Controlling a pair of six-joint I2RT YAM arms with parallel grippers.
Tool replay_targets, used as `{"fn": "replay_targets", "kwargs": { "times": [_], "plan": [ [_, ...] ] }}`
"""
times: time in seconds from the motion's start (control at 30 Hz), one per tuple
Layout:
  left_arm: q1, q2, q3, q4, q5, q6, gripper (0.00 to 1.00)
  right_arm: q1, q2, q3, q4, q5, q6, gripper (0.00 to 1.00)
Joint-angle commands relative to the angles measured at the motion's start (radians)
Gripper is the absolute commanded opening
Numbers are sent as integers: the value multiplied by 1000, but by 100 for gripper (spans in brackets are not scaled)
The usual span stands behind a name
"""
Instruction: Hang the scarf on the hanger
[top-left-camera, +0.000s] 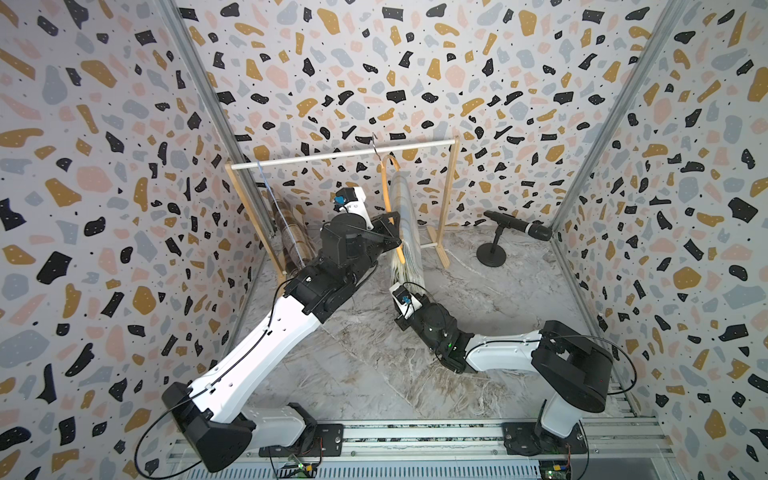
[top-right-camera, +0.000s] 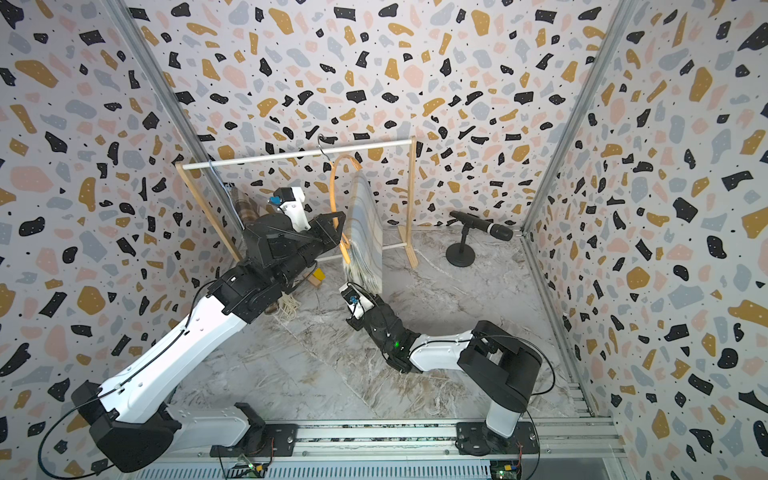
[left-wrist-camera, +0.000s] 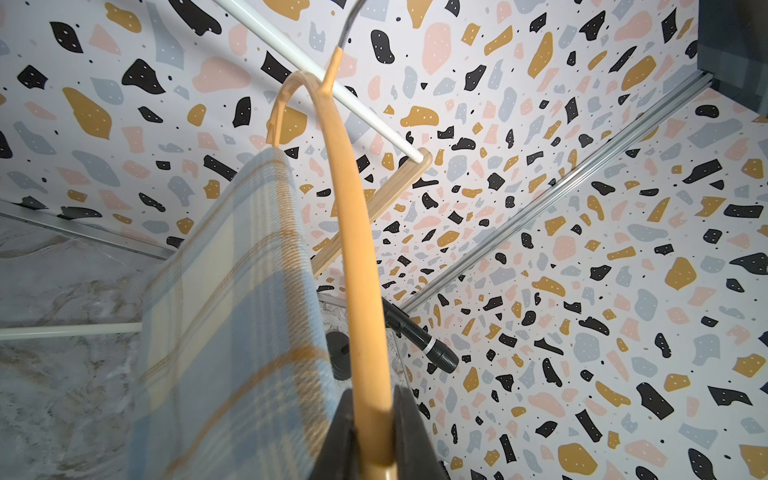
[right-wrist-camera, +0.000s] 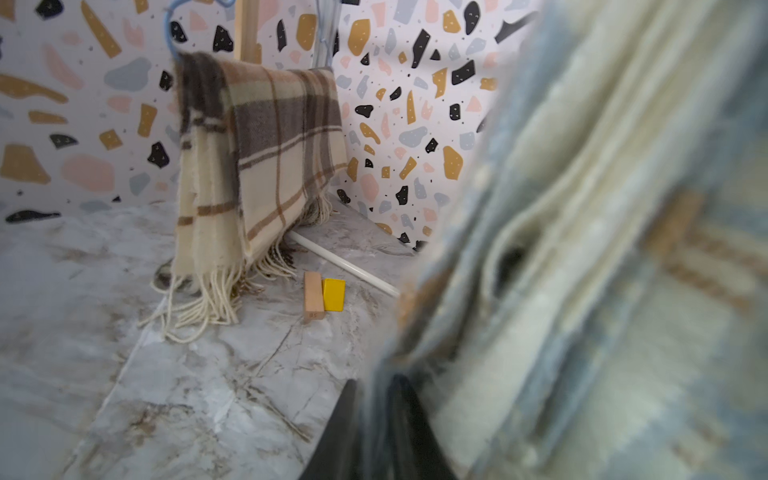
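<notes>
A light blue plaid scarf (top-left-camera: 405, 216) (top-right-camera: 365, 224) (left-wrist-camera: 232, 291) is draped over a curved wooden hanger (top-left-camera: 385, 187) (top-right-camera: 333, 187) (left-wrist-camera: 357, 249). The hanger's hook is on the white rail of the rack (top-left-camera: 332, 154). My left gripper (top-left-camera: 395, 233) (left-wrist-camera: 374, 399) is shut on the hanger's lower arm, beside the cloth. Below it, my right gripper (top-left-camera: 409, 284) (right-wrist-camera: 376, 386) is shut on the scarf's bottom edge (right-wrist-camera: 582, 249); the blurred cloth fills much of the right wrist view.
A brown plaid scarf (top-left-camera: 291, 237) (right-wrist-camera: 257, 158) hangs on a blue hanger at the rack's other end, its fringe on the marble floor. A wooden block (right-wrist-camera: 313, 295) and a yellow block (right-wrist-camera: 333, 294) lie near it. A microphone on a stand (top-left-camera: 519, 226) stands at the right.
</notes>
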Motion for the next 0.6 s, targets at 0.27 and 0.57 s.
{"fn": "replay_targets", "kwargs": {
  "times": [0.27,0.57],
  "plan": [
    [-1,10,138,101,7,97,0,0,-44,-87,-13,13,65,0],
    [-1,26,133,83,5,113,0,1,-106,-117,-29,6,78,2]
  ]
}}
